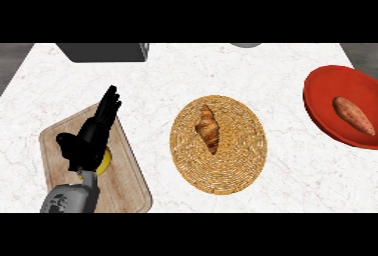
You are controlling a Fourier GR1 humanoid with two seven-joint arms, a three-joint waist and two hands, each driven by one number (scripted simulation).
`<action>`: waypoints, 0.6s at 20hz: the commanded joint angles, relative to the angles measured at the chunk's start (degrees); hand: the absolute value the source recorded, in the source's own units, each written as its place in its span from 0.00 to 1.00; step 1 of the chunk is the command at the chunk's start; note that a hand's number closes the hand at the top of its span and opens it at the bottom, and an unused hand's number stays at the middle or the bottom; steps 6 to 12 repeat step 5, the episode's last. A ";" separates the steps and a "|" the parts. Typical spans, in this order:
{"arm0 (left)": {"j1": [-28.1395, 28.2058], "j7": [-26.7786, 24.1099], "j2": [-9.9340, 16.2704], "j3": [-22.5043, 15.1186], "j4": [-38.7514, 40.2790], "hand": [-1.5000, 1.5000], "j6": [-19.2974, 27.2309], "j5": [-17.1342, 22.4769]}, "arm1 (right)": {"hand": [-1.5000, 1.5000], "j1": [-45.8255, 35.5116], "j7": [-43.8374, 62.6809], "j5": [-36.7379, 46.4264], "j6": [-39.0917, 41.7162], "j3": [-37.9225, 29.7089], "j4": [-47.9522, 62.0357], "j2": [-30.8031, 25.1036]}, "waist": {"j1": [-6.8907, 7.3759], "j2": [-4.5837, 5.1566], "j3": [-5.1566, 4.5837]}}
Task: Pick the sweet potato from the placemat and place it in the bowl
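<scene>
Sweet potato [353,115] lying inside the red bowl [325,92] at the counter's [221,65] right edge, apart from the woven placemat [235,155] at mid-counter, which carries a croissant [208,129]. Left hand [88,142] released, fingers straight and pointing toward the far edge, above a wooden cutting board [129,175] near the front-left corner, partly covering a yellow object [106,161]. Dark box [103,51] at the far edge; right hand out of view.
</scene>
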 commanded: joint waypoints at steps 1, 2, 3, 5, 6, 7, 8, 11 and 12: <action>0.50 -0.76 1.57 2.15 0.22 0.50 -1.90 1.67 | 0.00 5.84 -2.49 -3.12 2.48 0.39 -4.15 1.71 | 0.38 0.11 0.00; 3.01 -0.12 -0.50 -0.87 -2.63 0.50 -0.31 -0.32 | 0.00 4.33 -3.58 -4.67 4.09 -1.09 0.14 -1.90 | 0.54 0.12 0.01; 2.06 1.03 -0.41 -0.09 -3.21 0.50 -0.40 0.75 | 0.00 10.93 1.92 -4.02 4.27 0.08 -13.07 2.79 | 0.12 0.00 -0.02; 1.85 0.27 -0.56 0.07 -2.20 0.50 -0.19 0.24 | 0.00 11.48 -1.86 -3.34 1.88 1.29 -11.02 5.76 | 0.33 0.09 0.00; 1.85 0.27 -0.56 0.07 -2.20 0.50 -0.19 0.24 | 0.00 11.48 -1.86 -3.34 1.88 1.29 -11.02 5.76 | 0.33 0.09 0.00; 1.85 0.27 -0.56 0.07 -2.20 0.50 -0.19 0.24 | 0.00 11.48 -1.86 -3.34 1.88 1.29 -11.02 5.76 | 0.33 0.09 0.00; 1.85 0.27 -0.56 0.07 -2.20 0.50 -0.19 0.24 | 0.00 11.48 -1.86 -3.34 1.88 1.29 -11.02 5.76 | 0.33 0.09 0.00; 1.85 0.27 -0.56 0.07 -2.20 0.50 -0.19 0.24 | 0.00 11.48 -1.86 -3.34 1.88 1.29 -11.02 5.76 | 0.33 0.09 0.00; 1.85 0.27 -0.56 0.07 -2.20 0.50 -0.19 0.24 | 0.00 11.48 -1.86 -3.34 1.88 1.29 -11.02 5.76 | 0.33 0.09 0.00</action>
